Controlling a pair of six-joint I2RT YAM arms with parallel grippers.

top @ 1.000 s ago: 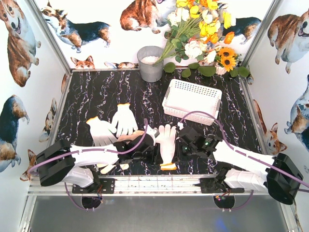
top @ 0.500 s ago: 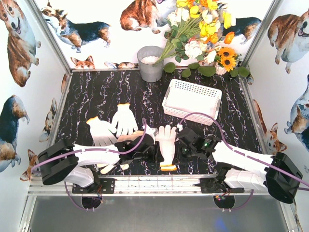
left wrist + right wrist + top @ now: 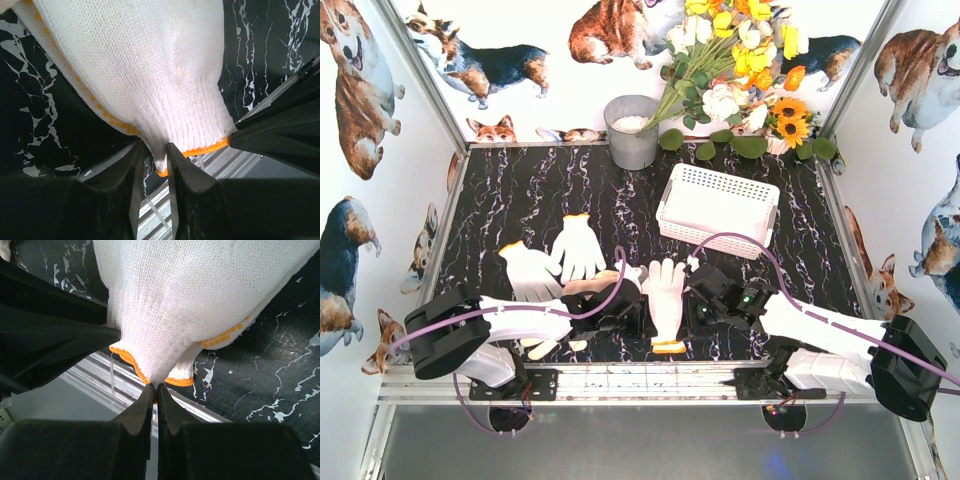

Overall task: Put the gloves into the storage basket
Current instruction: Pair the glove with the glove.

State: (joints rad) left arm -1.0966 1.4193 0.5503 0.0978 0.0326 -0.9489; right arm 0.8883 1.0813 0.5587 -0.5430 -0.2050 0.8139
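Glove [image 3: 667, 290] was noted on the worktop [image 3: 520, 200], long axis near-to-far, its cuff pinched from either side by the left gripper [image 3: 156, 160] and right gripper [image 3: 154, 390] — both clamped on fabric. The storage basket [image 3: 710, 238] was logged beyond, rightward — right arm judged nearer.

Inward-angled, left gripper [image 3: 152, 150] and right gripper [image 3: 154, 387] (both low) pinch glove cuff [image 3: 200, 135].

grey bucket [image 3: 632, 131] stands beside flowers [image 3: 735, 60] on black marbled table [image 3: 520, 190].
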